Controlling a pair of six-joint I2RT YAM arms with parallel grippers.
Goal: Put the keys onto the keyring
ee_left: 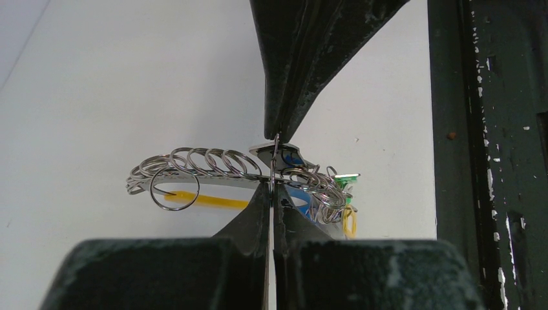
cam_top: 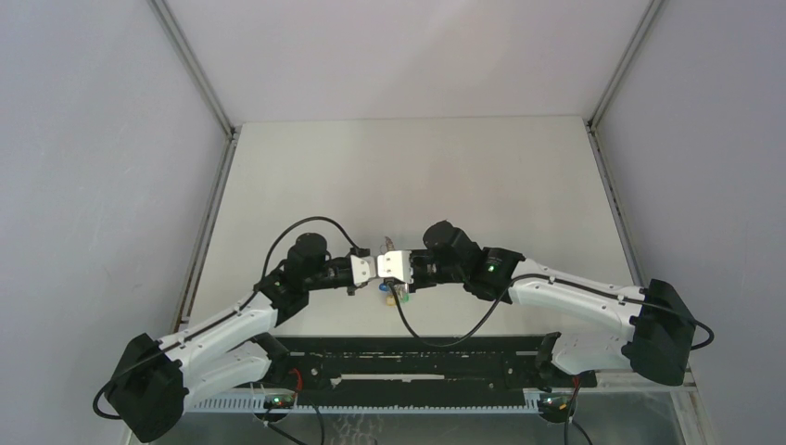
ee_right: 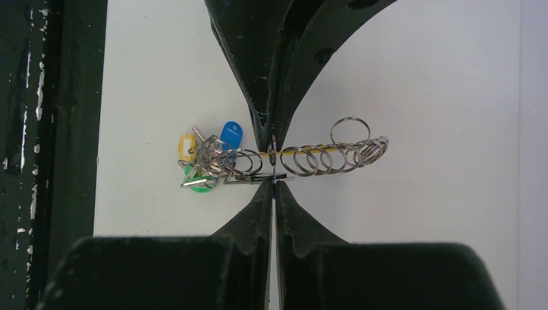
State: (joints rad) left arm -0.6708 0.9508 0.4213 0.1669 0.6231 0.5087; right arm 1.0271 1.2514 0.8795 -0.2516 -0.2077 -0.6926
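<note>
Claws meet mid-frame in your top view: left gripper (cam_top: 369, 267) against right gripper (cam_top: 390, 265), with what hangs below too small to read. Left wrist: you're clamped on the keyring (ee_left: 207, 164) at centre. Right wrist: clamped likewise, tags (ee_right: 208, 160) bunched left of centre, and the keys cannot be told apart.

Top cam sits high behind both arms (cam_top: 222, 326), looking down over the whole bench (cam_top: 417, 167). The 2 wrist cams are super close, looking in from opposite sides, both catching the same keyring (ee_left: 194, 169).
</note>
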